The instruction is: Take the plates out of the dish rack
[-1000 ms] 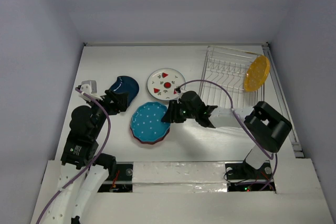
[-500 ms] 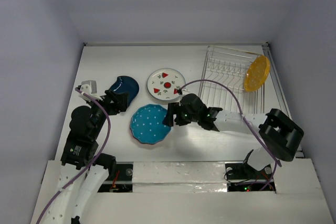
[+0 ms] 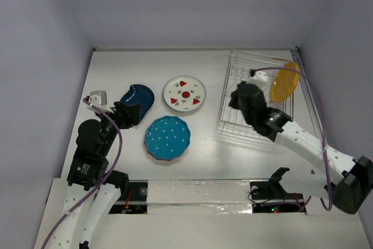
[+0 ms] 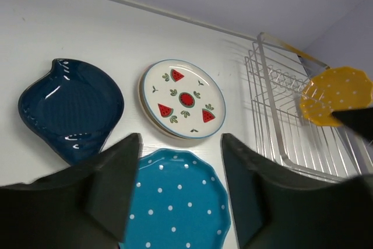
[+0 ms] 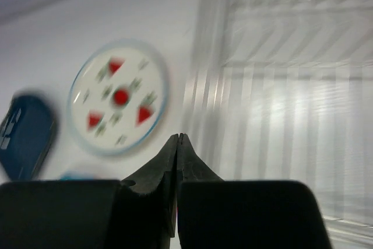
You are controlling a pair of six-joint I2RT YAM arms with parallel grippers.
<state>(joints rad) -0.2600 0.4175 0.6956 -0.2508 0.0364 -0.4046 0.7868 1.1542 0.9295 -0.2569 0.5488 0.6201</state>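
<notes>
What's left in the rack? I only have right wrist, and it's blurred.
Observer: One plate. The yellow plate stands tilted at the right side of the rack.
Operator: Where's my gripper relative to it?
Observer: The top view puts the right gripper over the rack's left side, so the plate is further to your right and out of your frame.
Operator: Left arm in the way?
Observer: No. The left gripper is open and empty, over by the dark blue plate, well away from the rack.
</notes>
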